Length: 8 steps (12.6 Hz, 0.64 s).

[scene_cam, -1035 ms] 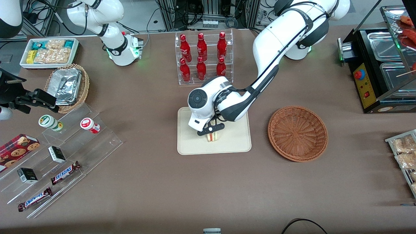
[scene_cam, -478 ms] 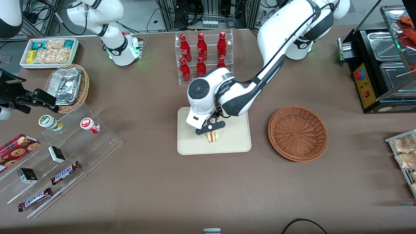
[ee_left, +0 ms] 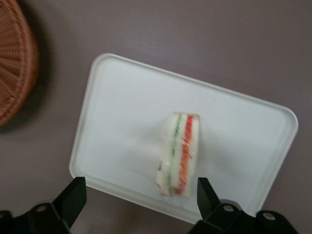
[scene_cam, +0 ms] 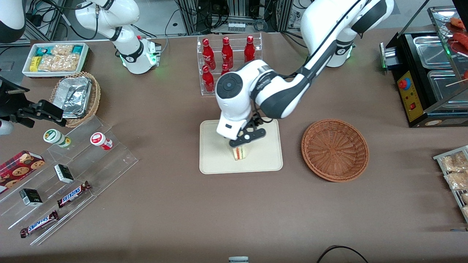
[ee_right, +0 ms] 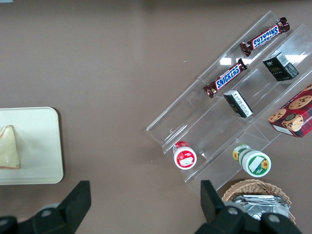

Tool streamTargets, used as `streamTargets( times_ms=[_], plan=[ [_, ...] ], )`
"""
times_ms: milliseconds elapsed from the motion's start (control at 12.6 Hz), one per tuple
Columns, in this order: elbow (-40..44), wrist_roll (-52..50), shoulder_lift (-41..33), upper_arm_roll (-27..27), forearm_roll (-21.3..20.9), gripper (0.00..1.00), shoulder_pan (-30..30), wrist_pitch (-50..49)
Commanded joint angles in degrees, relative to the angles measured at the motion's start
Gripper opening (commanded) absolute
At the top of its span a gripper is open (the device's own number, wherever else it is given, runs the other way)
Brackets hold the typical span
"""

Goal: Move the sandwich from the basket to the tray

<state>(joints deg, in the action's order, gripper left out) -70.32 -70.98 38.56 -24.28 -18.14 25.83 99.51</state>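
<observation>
The sandwich (scene_cam: 239, 152) stands on its edge on the cream tray (scene_cam: 215, 162), showing red and green filling layers. It also shows in the left wrist view (ee_left: 178, 153) on the tray (ee_left: 117, 117) and in the right wrist view (ee_right: 9, 146). My left gripper (scene_cam: 245, 138) hovers high above the sandwich, open and empty, its black fingertips (ee_left: 73, 197) apart on either side of it and well clear. The reddish-brown basket (scene_cam: 335, 149) sits empty beside the tray, toward the working arm's end; its rim shows in the left wrist view (ee_left: 17, 73).
A clear rack of red bottles (scene_cam: 228, 62) stands farther from the camera than the tray. A clear stepped shelf with snack bars and cups (scene_cam: 65, 171), a tan basket with foil containers (scene_cam: 75, 96) and a white snack bin (scene_cam: 55, 58) lie toward the parked arm's end. A black warmer (scene_cam: 427, 76) stands at the working arm's end.
My left gripper has let go of the sandwich and risen above it, the wrist lifting away from the tray. The sandwich stays standing on the tray.
</observation>
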Motion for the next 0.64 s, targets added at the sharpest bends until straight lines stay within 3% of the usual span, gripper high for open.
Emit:
streamTargets(
  times_ms=[0, 558],
  plan=[
    [-5.6, 3.7, -6.1, -0.2, 0.0, 1.0, -5.1, -2.0],
    [-20.1, 20.5, -17.6, -0.5, 2.4, 1.0, -18.2, -1.8]
  ],
)
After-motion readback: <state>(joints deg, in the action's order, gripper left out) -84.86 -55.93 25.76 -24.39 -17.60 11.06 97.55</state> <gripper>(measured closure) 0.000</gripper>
